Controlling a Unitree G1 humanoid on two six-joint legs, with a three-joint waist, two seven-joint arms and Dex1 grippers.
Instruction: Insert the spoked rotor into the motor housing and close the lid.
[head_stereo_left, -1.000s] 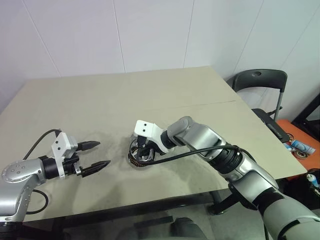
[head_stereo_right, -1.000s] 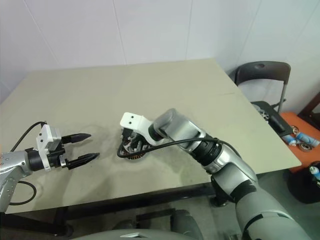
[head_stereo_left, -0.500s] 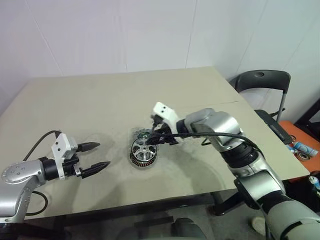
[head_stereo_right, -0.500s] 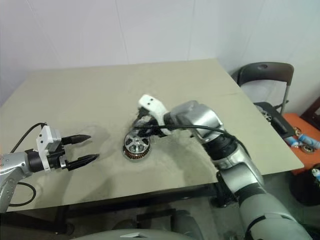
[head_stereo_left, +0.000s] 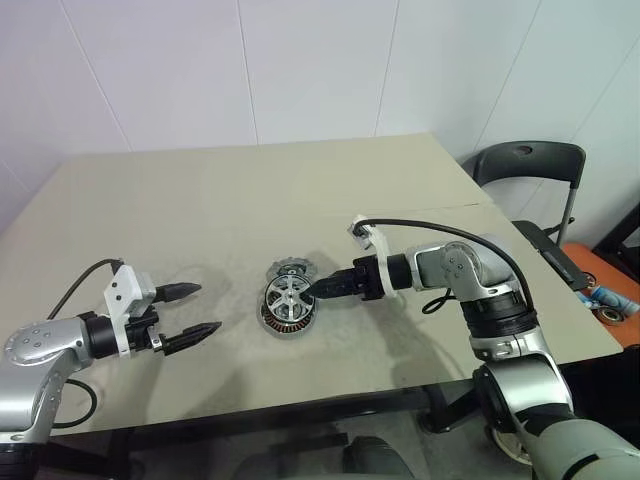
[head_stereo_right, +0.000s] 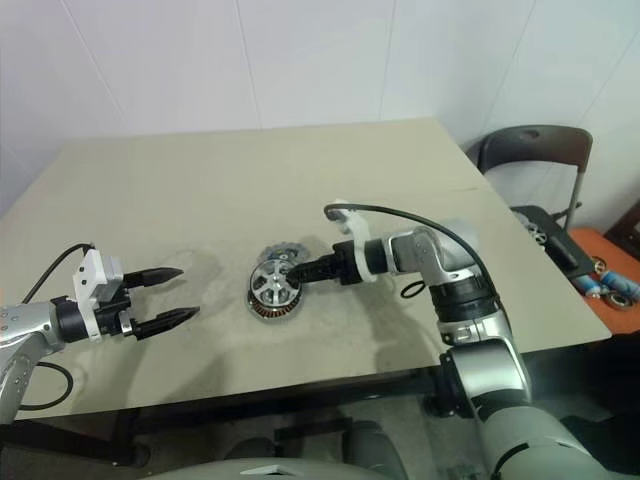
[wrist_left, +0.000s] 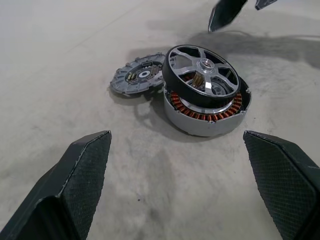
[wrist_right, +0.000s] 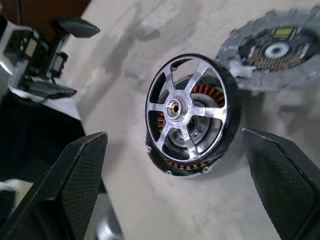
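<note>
Spoked rotor (wrist_left: 202, 75): sits tilted on top of the motor housing (wrist_left: 207, 117), not seated flush.
Lid (wrist_left: 136, 75): lies flat on the worktop (head_stereo_left: 200, 200), touching the housing's far side.
Right tool (head_stereo_left: 312, 289): fingers spread wide, empty, tips just beside the rotor.
Left tool (head_stereo_left: 192, 312): wide, empty, well apart from the parts.
Surroundings: black chair (head_stereo_left: 525, 165) beside the worktop's right edge.
Writing: none legible.

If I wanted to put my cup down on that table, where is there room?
The far half of the table behind the lid is bare, and so is the right corner near the chair. The middle is crowded: the spoked rotor sits tilted on the motor housing, between the right hand and the left hand.
</note>
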